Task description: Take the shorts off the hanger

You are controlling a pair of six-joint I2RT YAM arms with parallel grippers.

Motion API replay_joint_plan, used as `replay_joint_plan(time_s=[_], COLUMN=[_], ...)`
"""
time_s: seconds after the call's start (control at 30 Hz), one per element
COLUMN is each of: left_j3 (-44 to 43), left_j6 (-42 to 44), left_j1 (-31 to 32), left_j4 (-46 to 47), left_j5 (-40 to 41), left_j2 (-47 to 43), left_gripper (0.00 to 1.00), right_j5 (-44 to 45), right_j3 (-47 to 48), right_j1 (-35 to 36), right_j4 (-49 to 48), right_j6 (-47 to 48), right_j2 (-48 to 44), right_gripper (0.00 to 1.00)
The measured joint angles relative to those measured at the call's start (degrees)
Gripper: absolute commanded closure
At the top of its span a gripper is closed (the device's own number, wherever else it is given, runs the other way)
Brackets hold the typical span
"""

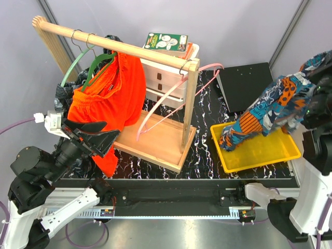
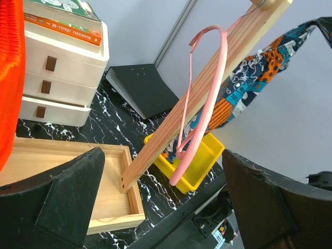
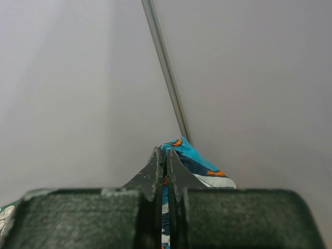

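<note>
The plain orange shorts [image 1: 111, 96] hang on a green hanger [image 1: 98, 62] from the wooden rail [image 1: 114, 45]. The dark patterned shorts [image 1: 65, 93] hang behind them at the left. My left gripper [image 1: 96, 136] is open and empty beside the orange shorts' lower left edge; the left wrist view [image 2: 163, 207] has orange cloth [image 2: 10, 78] at its left edge. My right gripper [image 1: 320, 70] is shut on the blue, orange and white patterned shorts [image 1: 270, 111], which dangle down into the yellow tray [image 1: 282, 155]. In the right wrist view the gripper [image 3: 166, 161] pinches that cloth [image 3: 199, 166].
An empty pink hanger [image 1: 166, 106] hangs at the rail's right end, above the rack's wooden base [image 1: 155, 148]. A white drawer unit [image 1: 166, 78] with books on top stands behind the rack. A black binder [image 1: 244, 85] lies behind the tray.
</note>
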State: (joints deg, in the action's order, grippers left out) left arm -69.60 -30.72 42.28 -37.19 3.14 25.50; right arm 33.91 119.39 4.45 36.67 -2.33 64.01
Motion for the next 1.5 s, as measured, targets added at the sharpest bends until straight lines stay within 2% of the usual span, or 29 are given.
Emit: replay_joint_plan(time_s=[0.3,0.4,0.7,0.8,0.93,1.1,1.3,1.5], left_j3=[0.85,0.85,1.77,1.77,1.88,1.86,1.86,1.86], left_j6=[-0.02,-0.02,-0.02,0.00,0.02,0.33,0.74,1.16], left_j1=[0.00,0.00,0.00,0.00,0.00,0.00,0.00,0.00], left_j4=[-0.28,-0.28,-0.48,-0.44,-0.44,-0.42,-0.44,-0.44], left_j5=[-0.15,-0.24,-0.28,-0.28,-0.28,-0.28,-0.28,-0.26], left_j2=[0.00,0.00,-0.02,-0.02,0.00,0.13,0.59,0.59], left_gripper=[0.01,0.01,0.01,0.01,0.01,0.01,0.01,0.01], right_j5=[-0.44,-2.08,-10.97,-11.30,-10.91,-9.42,-7.45,-9.42], right_j3=[-13.88,-17.03,-17.94,-20.74,-29.27,-37.35,-38.05,-39.65], right_j1=[0.00,0.00,0.00,0.00,0.00,0.00,0.00,0.00], right_j4=[-2.27,-1.86,-1.55,-1.31,0.26,7.37,17.59,26.29], right_j6=[-1.79,-3.82,-11.58,-13.60,-17.27,-21.79,-23.85,-28.96], right_j2=[-7.34,-6.29,-0.66,-2.56,-9.90,-18.99,-23.12,-29.79], right_gripper=[1.00,1.00,1.00,1.00,1.00,1.00,1.00,1.00])
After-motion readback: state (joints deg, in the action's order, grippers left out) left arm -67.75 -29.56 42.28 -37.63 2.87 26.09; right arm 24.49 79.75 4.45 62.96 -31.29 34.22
